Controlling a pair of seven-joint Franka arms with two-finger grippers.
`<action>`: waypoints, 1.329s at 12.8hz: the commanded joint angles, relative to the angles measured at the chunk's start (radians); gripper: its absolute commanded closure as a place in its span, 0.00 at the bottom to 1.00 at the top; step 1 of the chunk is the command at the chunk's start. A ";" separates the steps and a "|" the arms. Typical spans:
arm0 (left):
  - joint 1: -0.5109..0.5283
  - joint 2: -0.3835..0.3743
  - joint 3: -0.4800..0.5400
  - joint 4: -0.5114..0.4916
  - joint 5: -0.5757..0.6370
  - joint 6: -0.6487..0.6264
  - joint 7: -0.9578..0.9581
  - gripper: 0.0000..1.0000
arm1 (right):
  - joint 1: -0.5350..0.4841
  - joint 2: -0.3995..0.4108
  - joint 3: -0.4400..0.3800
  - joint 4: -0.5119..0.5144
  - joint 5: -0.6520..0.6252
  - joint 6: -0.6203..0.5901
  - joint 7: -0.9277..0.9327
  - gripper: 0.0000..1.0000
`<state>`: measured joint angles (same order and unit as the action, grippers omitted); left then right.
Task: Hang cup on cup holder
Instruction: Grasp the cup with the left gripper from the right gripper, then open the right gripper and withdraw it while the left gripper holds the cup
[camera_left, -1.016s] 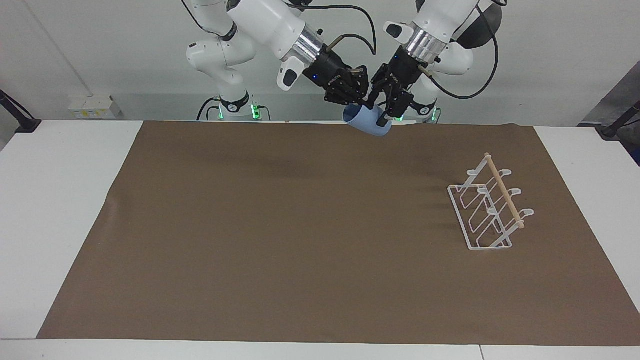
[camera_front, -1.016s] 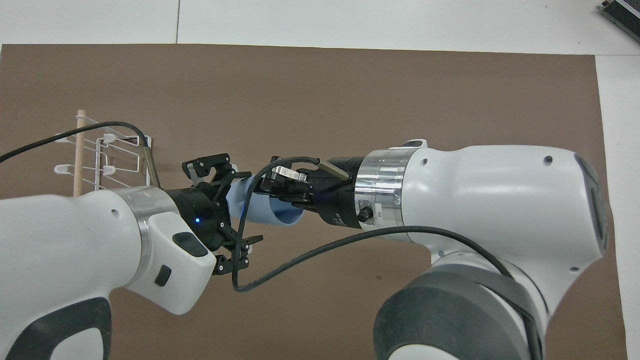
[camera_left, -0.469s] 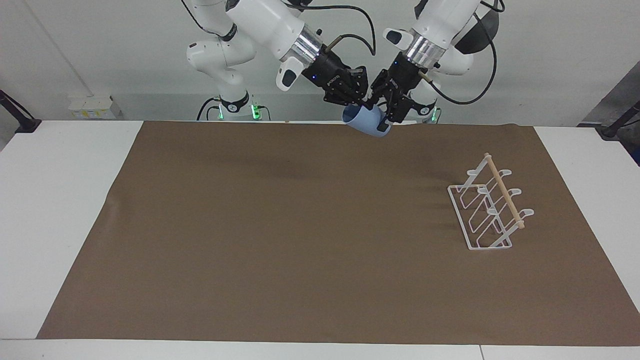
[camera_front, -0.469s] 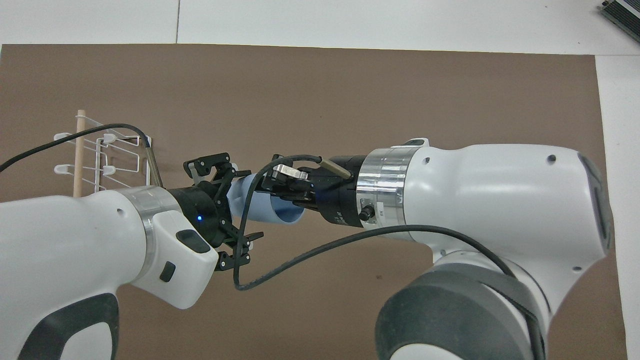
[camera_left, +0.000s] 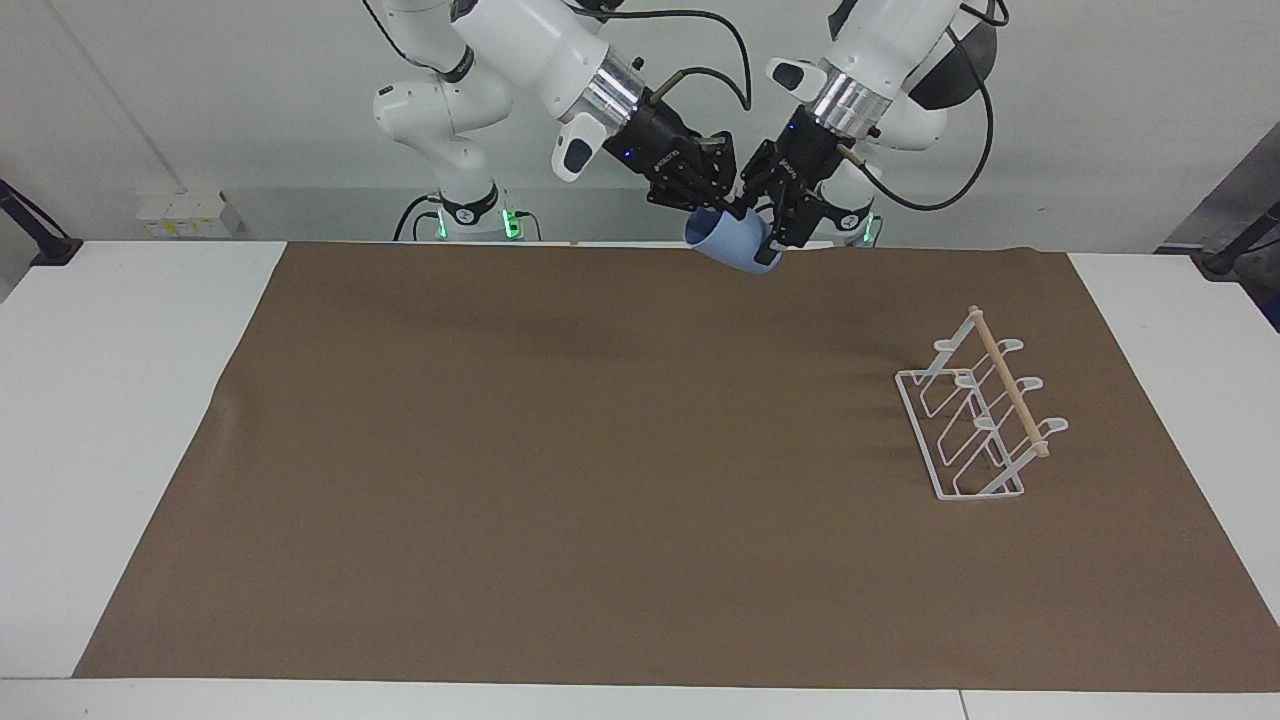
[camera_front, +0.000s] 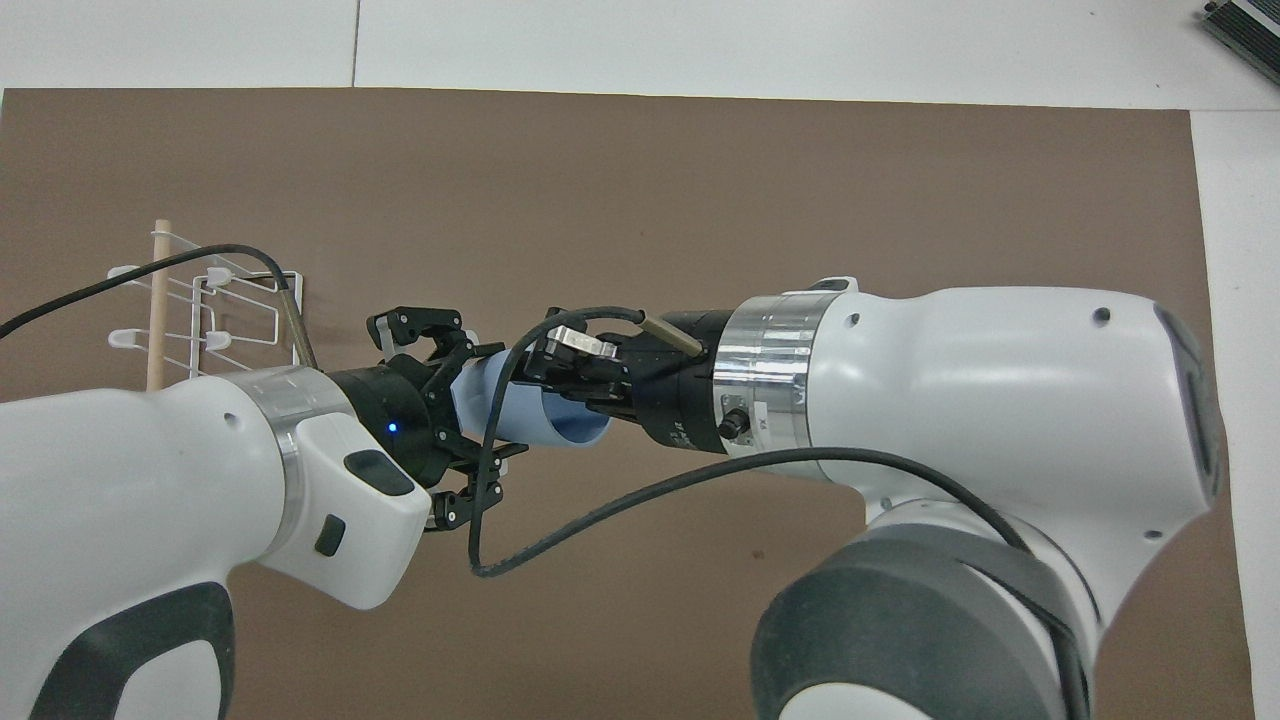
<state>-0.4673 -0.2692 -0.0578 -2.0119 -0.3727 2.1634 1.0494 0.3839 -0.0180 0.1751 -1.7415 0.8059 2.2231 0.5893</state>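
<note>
Both claws meet at the cup (camera_left: 733, 244) in the air over the table (camera_left: 600, 450). The right claw (camera_left: 712, 200) clamps its rim; the left claw (camera_left: 775, 220) spreads apart around its base. The cup holder (camera_left: 980, 420) stands toward the left arm's end.

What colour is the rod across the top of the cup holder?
Light, unpainted wood on the rod; the cup holder itself is white wire. Clearest in the facing view.

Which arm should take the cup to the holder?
Left, probably. The cup holder stands at its end of the table, and the left pincer is already at the cup that the right pincer holds.
</note>
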 joint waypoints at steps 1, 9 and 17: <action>-0.017 -0.016 0.004 -0.028 -0.014 0.012 -0.046 1.00 | -0.013 0.006 0.011 0.014 0.027 0.017 0.006 1.00; -0.016 -0.016 0.004 -0.025 -0.014 0.010 -0.049 1.00 | -0.030 0.004 0.007 0.011 0.027 0.004 0.007 0.75; -0.004 -0.018 0.007 -0.025 0.128 -0.045 -0.046 1.00 | -0.069 0.004 0.003 0.011 -0.001 -0.039 -0.076 0.50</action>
<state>-0.4670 -0.2687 -0.0580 -2.0235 -0.3266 2.1469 1.0098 0.3404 -0.0174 0.1735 -1.7392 0.8046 2.2155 0.5758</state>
